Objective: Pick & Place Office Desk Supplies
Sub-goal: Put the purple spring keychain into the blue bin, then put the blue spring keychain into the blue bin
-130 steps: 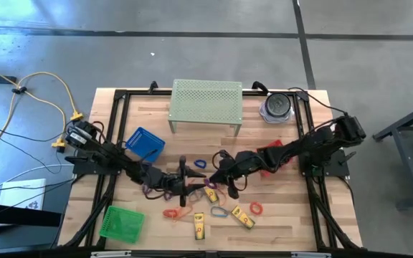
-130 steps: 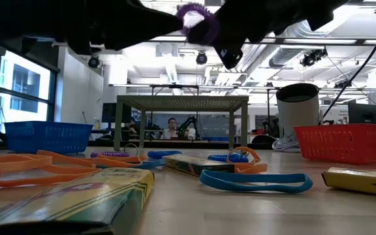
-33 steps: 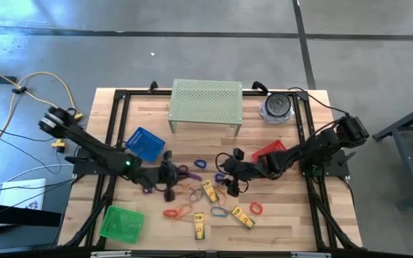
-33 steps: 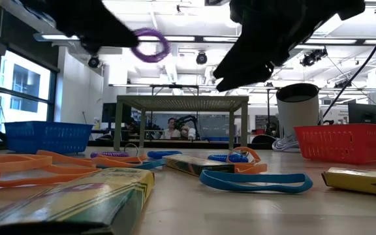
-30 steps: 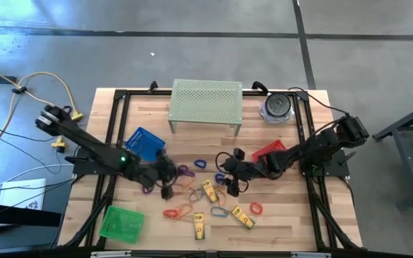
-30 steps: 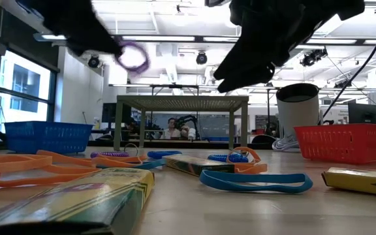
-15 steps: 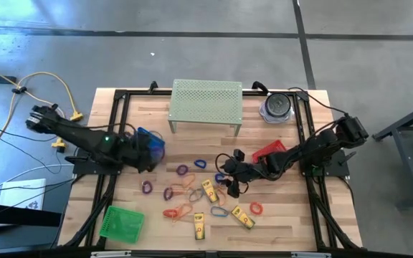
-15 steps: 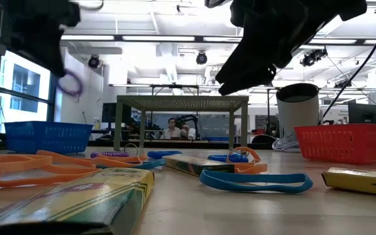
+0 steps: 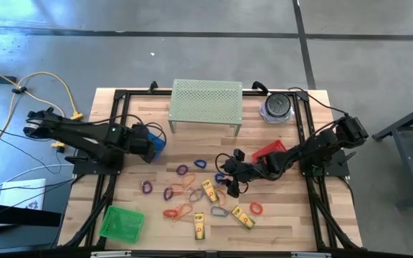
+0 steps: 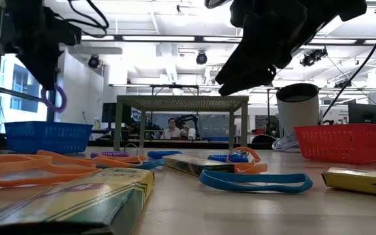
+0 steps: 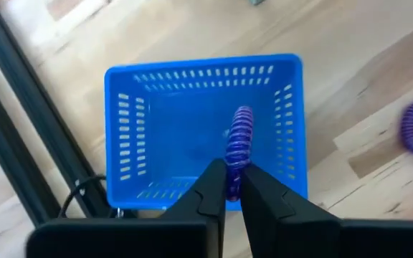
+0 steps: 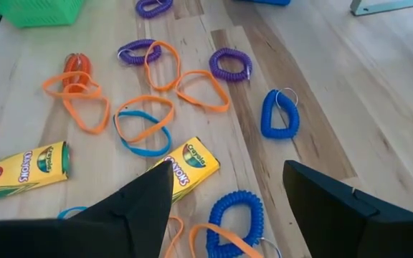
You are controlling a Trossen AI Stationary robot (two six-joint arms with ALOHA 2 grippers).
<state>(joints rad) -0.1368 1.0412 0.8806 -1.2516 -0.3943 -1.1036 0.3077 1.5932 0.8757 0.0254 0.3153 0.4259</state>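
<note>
My left gripper is over the blue mesh basket, shut on a purple coiled loop. In the low view that loop hangs above the basket. My right gripper stands open above the middle of the table, over loose supplies. Lying flat on the wood there are orange bands, blue coils, purple coils and yellow crayon boxes. My left gripper pinches the purple coiled loop between its two fingers at one side of the ring. The fingers come from above, pointing steeply down. The loop hangs free below them, clear of the basket's floor.
A pale green perforated stand is at the far edge, with a round container to its right. A red basket lies under my right arm. A green basket sits at the near left corner.
My left gripper has carried the purple loop from the table's middle toward the left edge, to above the blue basket. On the way it has tipped from near level to pointing down, and the loop now hangs below it.
</note>
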